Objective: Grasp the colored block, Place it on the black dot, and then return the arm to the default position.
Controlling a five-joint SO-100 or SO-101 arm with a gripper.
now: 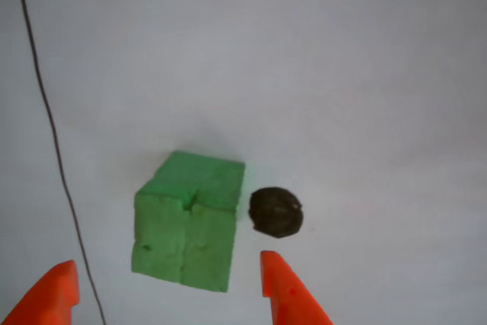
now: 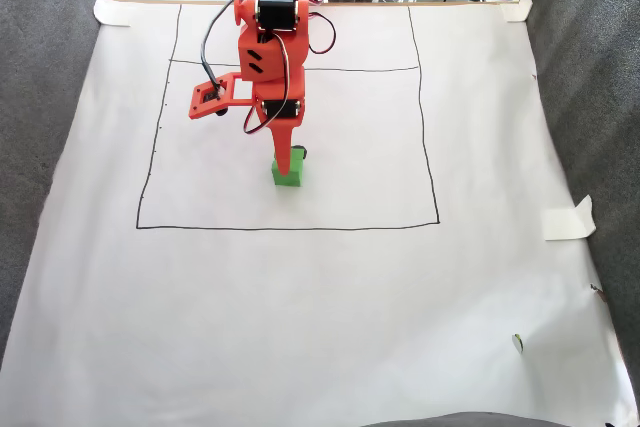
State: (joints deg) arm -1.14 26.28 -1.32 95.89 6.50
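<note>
A green block (image 1: 190,222) is seen on white paper (image 1: 342,74) in the other view, resting flat, with a creased notch across its top face. The black dot (image 1: 276,212) lies just beside the block's right edge in this view, almost touching but not covered. The block is therefore next to the dot, not on it.

Two orange fingers (image 1: 285,294) enter from the bottom edge of the other view, one at the lower left corner and one below the dot. The fingers are spread apart, wider than the block, and nothing is held between them. The gripper (image 1: 171,294) sits short of the block; no contact with the block is seen in this view. A thin dark drawn line (image 1: 53,135) runs down the left side of the paper, passing beside the left finger.

In the fixed view, the orange arm (image 2: 270,47) is seen reaching down from the top of the frame over a large white sheet laid on the desk. The finger tips (image 2: 283,155) come down at the block (image 2: 288,175), which lies inside the drawn rectangle (image 2: 290,228), in its lower middle part. The dot (image 2: 299,153) is glimpsed as a dark speck just behind the block, beside the fingers. Whether the tips touch the block cannot be told from this view. Grey fabric (image 2: 40,67) flanks the sheet on both sides, and pieces of tape (image 2: 568,217) hold its edges.
</note>
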